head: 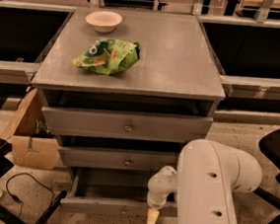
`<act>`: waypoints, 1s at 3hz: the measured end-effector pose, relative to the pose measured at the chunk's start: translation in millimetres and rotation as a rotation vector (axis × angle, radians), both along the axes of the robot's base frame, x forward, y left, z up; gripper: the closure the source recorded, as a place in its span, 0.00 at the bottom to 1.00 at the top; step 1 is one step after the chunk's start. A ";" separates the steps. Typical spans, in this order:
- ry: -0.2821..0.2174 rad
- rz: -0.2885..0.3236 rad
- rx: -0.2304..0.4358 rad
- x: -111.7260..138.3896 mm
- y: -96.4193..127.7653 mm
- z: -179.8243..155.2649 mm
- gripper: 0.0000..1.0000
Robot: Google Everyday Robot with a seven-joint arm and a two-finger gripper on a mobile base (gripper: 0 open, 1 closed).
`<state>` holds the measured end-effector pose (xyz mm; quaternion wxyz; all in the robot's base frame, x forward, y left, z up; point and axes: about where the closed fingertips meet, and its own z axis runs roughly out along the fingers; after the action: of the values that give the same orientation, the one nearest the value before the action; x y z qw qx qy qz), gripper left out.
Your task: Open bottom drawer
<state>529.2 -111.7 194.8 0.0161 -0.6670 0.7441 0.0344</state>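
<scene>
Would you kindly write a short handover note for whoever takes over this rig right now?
Gripper: down low at the front edge of the bottom drawer, right of its centre.
Bottom drawer: pulled out, with its tray showing below the middle drawer.
Done: the drawer looks open.
Left: close the gripper at the drawer front and pull the drawer further out.
Elsewhere: a bowl and a green bag sit on the cabinet top.
</scene>
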 end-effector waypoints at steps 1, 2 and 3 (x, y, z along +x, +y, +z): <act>0.072 -0.009 -0.027 -19.2 -2.7 -21.1 0.26; 0.119 -0.022 -0.055 -44.6 -5.7 -21.4 0.50; 0.121 -0.023 -0.056 -43.6 -5.6 -20.7 0.73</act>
<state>485.6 -117.3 174.1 -0.0470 -0.6553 0.7520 0.0536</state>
